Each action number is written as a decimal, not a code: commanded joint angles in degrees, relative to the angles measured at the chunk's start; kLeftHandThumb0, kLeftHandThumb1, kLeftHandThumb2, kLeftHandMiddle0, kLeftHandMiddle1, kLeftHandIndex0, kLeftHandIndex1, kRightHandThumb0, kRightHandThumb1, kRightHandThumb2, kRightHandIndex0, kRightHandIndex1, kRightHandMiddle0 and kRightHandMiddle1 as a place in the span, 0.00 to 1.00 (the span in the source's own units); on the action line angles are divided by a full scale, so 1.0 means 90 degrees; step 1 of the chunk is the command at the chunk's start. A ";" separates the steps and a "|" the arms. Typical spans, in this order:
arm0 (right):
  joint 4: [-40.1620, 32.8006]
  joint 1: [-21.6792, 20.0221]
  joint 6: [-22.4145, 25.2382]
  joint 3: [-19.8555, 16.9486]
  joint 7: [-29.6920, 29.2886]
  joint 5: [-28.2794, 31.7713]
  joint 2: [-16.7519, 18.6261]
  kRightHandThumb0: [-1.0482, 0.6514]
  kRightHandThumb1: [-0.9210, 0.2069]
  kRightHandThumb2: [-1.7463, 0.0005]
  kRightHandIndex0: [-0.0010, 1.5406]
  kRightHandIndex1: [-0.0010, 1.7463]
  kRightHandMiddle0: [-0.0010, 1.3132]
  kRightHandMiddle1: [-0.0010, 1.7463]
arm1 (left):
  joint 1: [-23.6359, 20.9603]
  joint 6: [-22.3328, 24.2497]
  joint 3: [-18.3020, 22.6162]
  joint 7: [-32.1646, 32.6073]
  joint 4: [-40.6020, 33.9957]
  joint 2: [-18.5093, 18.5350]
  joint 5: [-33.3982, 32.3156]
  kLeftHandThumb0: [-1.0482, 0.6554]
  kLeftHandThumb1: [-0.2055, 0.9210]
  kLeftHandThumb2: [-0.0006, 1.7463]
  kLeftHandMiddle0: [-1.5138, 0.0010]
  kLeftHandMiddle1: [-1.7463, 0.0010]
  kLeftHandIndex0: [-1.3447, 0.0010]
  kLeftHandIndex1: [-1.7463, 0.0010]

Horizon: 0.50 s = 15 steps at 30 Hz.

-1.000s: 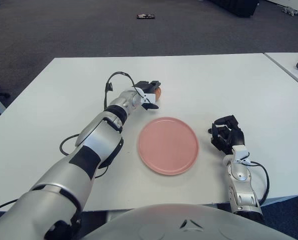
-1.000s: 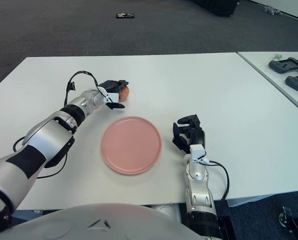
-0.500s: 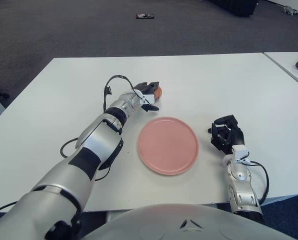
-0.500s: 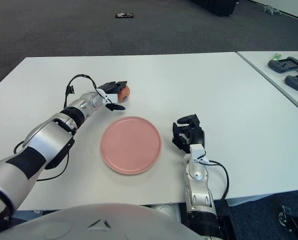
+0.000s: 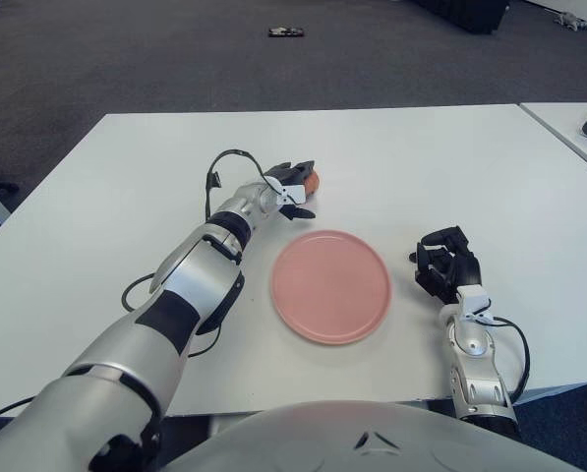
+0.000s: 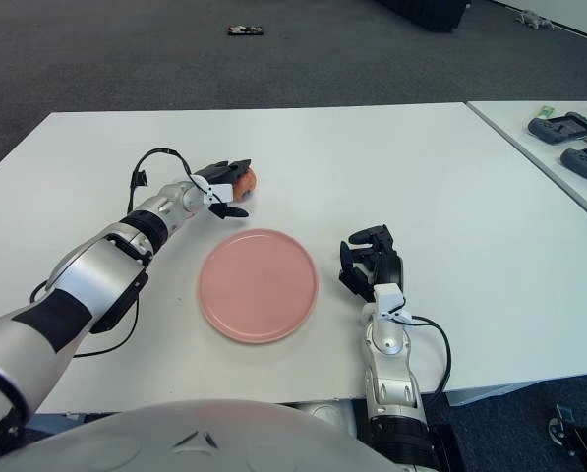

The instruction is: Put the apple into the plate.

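A small red-orange apple sits on the white table, just beyond the far-left rim of the pink plate. My left hand reaches in from the left, its dark fingers spread open at the apple's left side, so only the right half of the fruit shows. The apple still touches the tabletop. In the right eye view the same hand is still open beside the apple. My right hand shows to the right of the plate with curled fingers, holding nothing.
A black cable loops up from my left wrist. A second white table at the far right carries dark devices. A small dark object lies on the grey carpet beyond the table.
My left hand has stayed in place, and its fingers have opened slightly wider. The plate and the right hand have not moved.
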 commanded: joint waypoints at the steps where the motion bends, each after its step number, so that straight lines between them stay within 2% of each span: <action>1: 0.0067 0.0097 0.0150 0.0006 -0.0013 -0.0031 0.0006 0.40 0.16 0.55 0.39 0.71 0.23 1.00 | -0.0021 0.0084 -0.0038 -0.0137 0.0054 -0.0002 0.0058 0.07 0.79 0.29 1.00 1.00 1.00 1.00; 6: 0.0012 0.0140 0.0204 0.0007 -0.0070 -0.0093 0.0014 0.40 0.16 0.55 0.39 0.71 0.23 1.00 | -0.0063 0.0096 -0.0188 -0.0076 0.0045 -0.0052 0.0213 0.08 0.80 0.30 0.99 1.00 0.99 1.00; 15: -0.0070 0.0206 0.0295 0.0012 -0.0112 -0.0084 0.0012 0.40 0.17 0.55 0.38 0.70 0.23 1.00 | -0.0174 0.0173 -0.0433 0.0023 0.0054 -0.0221 0.0435 0.12 0.75 0.34 0.96 0.98 1.00 0.83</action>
